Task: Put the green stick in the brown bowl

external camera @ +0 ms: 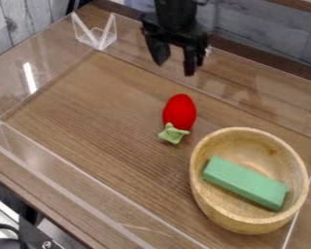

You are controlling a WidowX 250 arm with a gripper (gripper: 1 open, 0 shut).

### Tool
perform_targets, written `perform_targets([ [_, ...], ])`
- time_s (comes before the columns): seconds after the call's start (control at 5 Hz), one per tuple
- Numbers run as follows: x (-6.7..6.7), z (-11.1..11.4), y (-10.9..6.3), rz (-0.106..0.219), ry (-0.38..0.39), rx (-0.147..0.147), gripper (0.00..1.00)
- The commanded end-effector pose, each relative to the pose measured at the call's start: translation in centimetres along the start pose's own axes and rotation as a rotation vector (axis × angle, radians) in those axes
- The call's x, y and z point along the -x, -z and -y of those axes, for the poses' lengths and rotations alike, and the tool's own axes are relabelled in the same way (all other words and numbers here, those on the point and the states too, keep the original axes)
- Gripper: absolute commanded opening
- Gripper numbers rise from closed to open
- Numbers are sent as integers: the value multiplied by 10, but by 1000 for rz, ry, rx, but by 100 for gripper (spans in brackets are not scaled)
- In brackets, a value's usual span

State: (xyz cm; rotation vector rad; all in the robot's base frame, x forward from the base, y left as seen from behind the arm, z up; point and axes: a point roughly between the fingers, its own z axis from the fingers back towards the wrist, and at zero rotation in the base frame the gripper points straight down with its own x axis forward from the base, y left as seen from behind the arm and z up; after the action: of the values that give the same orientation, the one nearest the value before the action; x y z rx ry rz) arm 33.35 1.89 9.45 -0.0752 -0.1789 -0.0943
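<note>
The green stick (244, 183) lies flat inside the brown bowl (218, 216) at the lower right of the wooden table. My gripper (173, 55) hangs open above the far middle of the table, fingers pointing down with nothing between them. It is well apart from the bowl, up and to the left of it.
A red strawberry toy (179, 113) with a green leafy base stands on the table left of the bowl, below the gripper. Clear plastic walls (28, 78) fence the table on all sides. A clear bracket (93, 31) stands at the far left corner.
</note>
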Motion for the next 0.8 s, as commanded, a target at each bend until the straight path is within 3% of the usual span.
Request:
perform_targets([
  [0.0, -9, 11, -3, 36, 18, -9, 100],
  [0.2, -5, 27, 1, 40, 9, -20, 100],
  [0.4, -4, 27, -6, 60, -21, -27, 100],
  [0.6, -1, 6, -13, 75, 16, -30, 100],
])
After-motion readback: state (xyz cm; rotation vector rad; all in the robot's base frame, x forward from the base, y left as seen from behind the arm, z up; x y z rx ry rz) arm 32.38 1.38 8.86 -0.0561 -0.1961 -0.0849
